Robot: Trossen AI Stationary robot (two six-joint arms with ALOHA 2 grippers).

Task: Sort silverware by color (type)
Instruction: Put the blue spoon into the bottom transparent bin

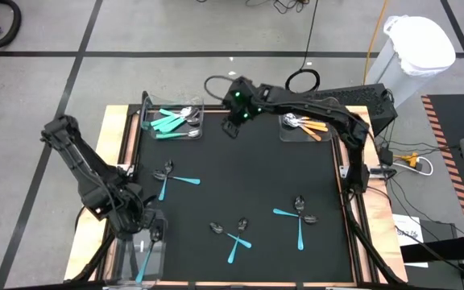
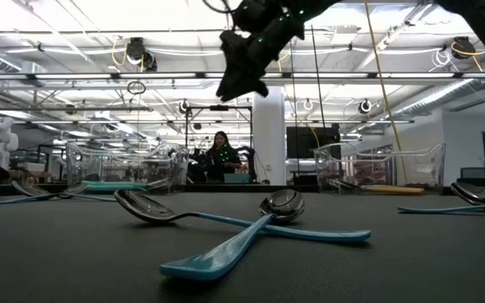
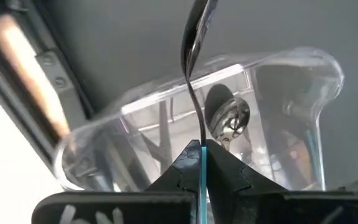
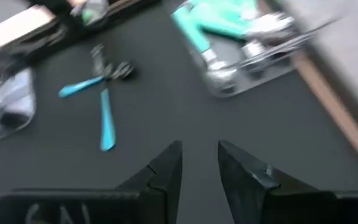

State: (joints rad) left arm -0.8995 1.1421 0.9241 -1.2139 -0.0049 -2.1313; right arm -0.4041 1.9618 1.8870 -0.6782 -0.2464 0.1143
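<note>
While my left pincer (image 3: pixel 202 163) pinches a teal spoon (image 3: pixel 196 74) over the lower-left bin (image 1: pixel 158 250), right pincer (image 4: pixel 199 163) spread; release low, centered.

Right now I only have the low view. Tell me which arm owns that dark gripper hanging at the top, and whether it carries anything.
Observer: It is the right gripper, open and empty, above the black mat between the far-left clear bin and the far-right clear bin.
Operator: Now report the left one.
Observer: The left gripper is shut on a teal-handled spoon, over the clear plastic near-left bin.
Operator: Give me that bin's contents.
Observer: One shiny spoon head shows inside.
</note>
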